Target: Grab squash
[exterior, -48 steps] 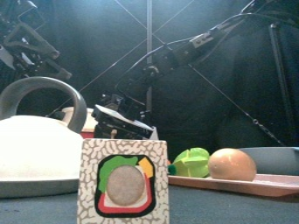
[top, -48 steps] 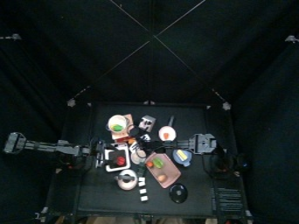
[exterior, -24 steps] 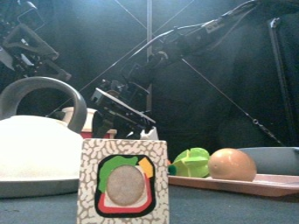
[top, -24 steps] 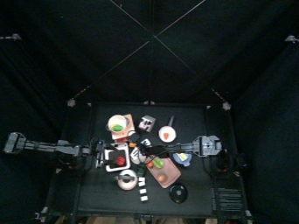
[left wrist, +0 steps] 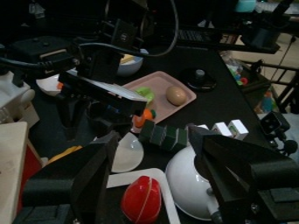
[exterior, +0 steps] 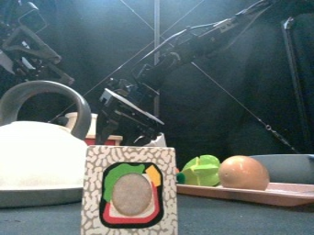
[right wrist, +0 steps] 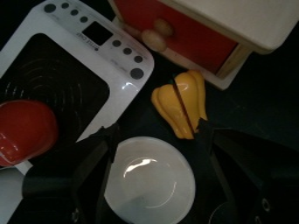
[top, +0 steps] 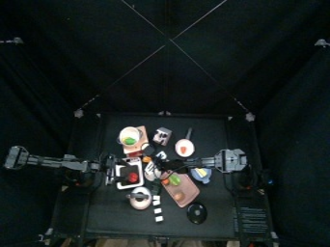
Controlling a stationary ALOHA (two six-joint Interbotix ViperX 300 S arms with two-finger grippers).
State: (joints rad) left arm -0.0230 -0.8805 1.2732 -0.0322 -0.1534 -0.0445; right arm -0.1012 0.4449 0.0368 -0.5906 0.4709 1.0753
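Nearest the table's front edge stands a patterned carton (exterior: 128,188); no writing is legible on it. Behind it, the right gripper (right wrist: 146,157) hangs with jaws spread wide, holding nothing. The yellow squash (right wrist: 183,103) lies beyond its jaw tips. Left gripper (left wrist: 158,157): jaws apart, empty.

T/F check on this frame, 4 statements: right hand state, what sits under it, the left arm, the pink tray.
1. The right hand is shut on the yellow squash. False: its jaws stand open and the squash lies free on the table, beyond them.
2. A white bowl lies between the right hand's jaws in the right wrist view. True.
3. The left hand holds the red tomato. False: the tomato sits on the white hob, with nothing gripping it.
4. The pink tray carries a green piece and a tan round one. True.
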